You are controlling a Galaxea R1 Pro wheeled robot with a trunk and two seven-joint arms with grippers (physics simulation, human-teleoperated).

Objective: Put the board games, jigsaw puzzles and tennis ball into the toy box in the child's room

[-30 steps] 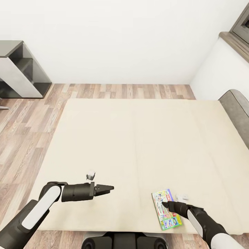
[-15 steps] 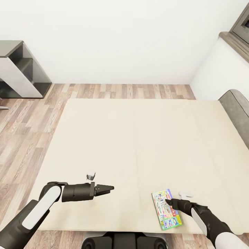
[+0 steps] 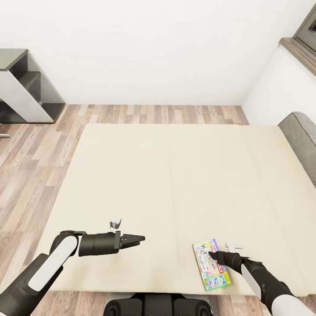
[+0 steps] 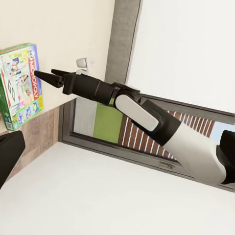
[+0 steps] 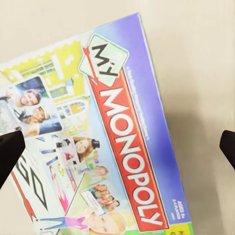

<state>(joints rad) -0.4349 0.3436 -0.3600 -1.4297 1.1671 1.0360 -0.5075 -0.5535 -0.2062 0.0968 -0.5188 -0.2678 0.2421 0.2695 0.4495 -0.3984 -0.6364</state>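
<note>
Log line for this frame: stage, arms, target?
stage: reaching | right gripper: open over Monopoly box | left gripper: shut, idle | bed

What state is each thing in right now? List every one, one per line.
Monopoly board game: lying flat, face up, at the near edge of the bed, not gripped.
Right gripper: open, poised over the game, its fingertips visible at either side in the right wrist view.
Left gripper: empty, hovering above the mattress; open or shut not clear.
Bed: bare beige mattress.

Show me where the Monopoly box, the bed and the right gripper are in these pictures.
Monopoly box (image 5: 122, 147): right wrist view, red title band.
Bed (image 3: 175, 175): head view, bare mattress middle.
Right gripper (image 3: 210, 254): head view, fingertips above the box.
</note>
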